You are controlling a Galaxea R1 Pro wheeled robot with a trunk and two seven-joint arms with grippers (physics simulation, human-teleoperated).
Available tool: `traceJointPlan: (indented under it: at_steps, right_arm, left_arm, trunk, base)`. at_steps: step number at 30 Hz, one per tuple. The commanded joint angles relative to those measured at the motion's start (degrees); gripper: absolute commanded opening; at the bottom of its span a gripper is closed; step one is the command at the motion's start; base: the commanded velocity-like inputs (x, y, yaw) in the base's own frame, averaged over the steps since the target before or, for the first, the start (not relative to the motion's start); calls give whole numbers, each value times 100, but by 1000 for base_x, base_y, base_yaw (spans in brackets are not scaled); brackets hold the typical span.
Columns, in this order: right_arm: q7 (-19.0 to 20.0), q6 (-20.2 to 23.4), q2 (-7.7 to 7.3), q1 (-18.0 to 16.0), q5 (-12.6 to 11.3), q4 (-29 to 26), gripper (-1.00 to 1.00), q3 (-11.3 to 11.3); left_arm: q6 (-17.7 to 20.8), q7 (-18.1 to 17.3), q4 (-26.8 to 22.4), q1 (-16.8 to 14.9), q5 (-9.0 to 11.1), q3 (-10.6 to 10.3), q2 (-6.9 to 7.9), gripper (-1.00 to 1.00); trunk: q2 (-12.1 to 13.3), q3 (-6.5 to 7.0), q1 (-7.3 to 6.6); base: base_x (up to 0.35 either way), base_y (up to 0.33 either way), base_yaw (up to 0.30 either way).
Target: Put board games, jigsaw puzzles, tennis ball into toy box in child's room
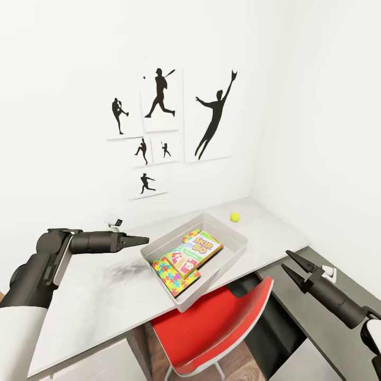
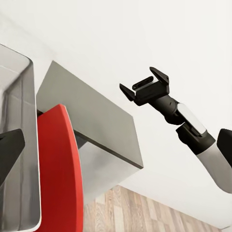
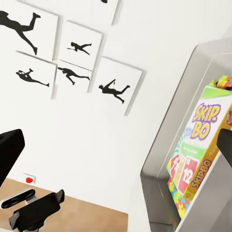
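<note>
On the pale grey table [image 1: 106, 296], the toy box [image 1: 233, 253] sits with its near corner jutting past the table's front edge, above a red chair [image 1: 222, 323]. Inside the toy box lie a Skip-Bo board game [image 1: 203, 247] and a red-marked game box [image 1: 181, 263] partly under it, resting on two jigsaw puzzles [image 1: 172, 278]. Beyond the toy box, towards the wall corner, the tennis ball [image 1: 234, 216] rests alone on the table, well apart from the bin. The left gripper [image 1: 138, 241] hovers just beside the toy box's left wall, its fingers spread wide around nothing. The right gripper [image 1: 295, 267] hangs off the toy box's right side, above the dark cabinet top [image 1: 317, 317], jaws spread and empty. The tennis ball is probably light and slightly yielding with a fuzzy, grippy skin, but it will roll at a nudge, so pinching across its middle from above seems safest. Bare tabletop surrounds the ball, yet the two walls meet close behind it, limiting approach from that side. The overhanging toy box looks easy to knock off.
</note>
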Motion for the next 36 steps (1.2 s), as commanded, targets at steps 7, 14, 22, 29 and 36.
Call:
traceJointPlan:
  at_steps: [7,14,22,29,36]
  right_arm:
    - [7,20,0,-6,-3,1,100,-7]
    - [-1,18,0,-6,0,1,100,-8]
    - [-2,11,0,-6,53,1,100,-8]
    - [4,10,0,-6,86,40,100,-8]
    - [6,10,-1,-6,89,75,100,-8]
  left_arm:
    - [61,-16,-1,-5,3,59,2,100]
    - [61,-20,-1,-5,10,69,2,100]
    - [61,-21,-2,-5,10,70,2,100]
    - [61,-21,-1,-5,12,70,2,100]
    - [58,-21,-1,-5,10,70,2,100]
  trunk:
    - [-12,-13,3]
    - [-12,-13,3]
    - [-12,-13,3]
    - [-12,-13,3]
    - [-12,-13,3]
  base:
    - [11,-14,0]
    - [94,-89,0]
    - [45,-52,129]
    - [170,-186,272]
    - [187,-173,283]
